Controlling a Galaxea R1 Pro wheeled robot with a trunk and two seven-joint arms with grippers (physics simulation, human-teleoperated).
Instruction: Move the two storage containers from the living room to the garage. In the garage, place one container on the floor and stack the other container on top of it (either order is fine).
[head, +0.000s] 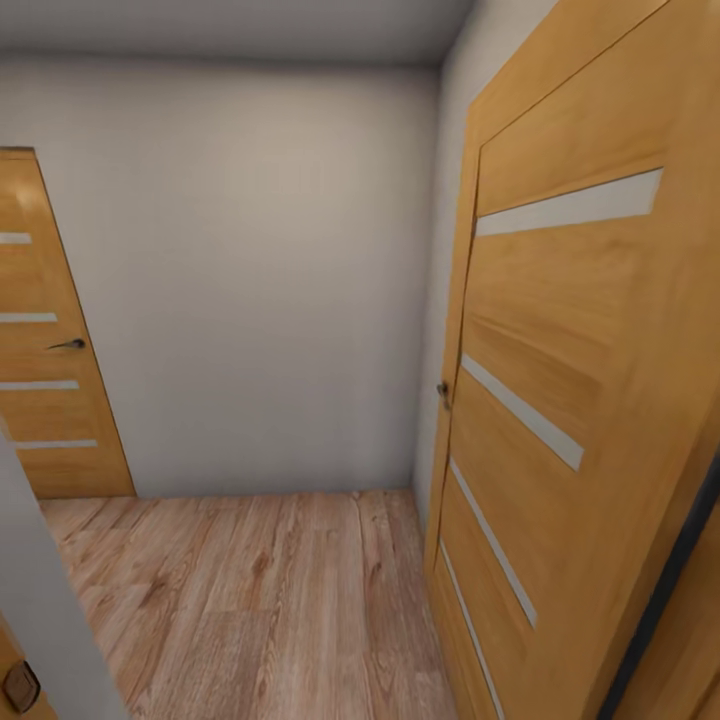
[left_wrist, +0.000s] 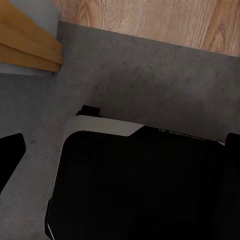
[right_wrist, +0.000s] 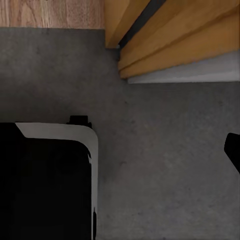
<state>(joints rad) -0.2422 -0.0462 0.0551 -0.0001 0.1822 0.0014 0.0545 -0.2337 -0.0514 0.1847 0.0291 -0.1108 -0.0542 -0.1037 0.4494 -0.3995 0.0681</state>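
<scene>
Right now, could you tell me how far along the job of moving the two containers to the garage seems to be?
Nothing looks done yet: no container appears in these pictures. The robot is in transit. The head view faces a white wall with wooden doors left and right over a wood-plank floor. Both wrist views look down at the robot's dark base on grey concrete at a doorway threshold. Fetching, carrying and stacking both containers remain.
</scene>
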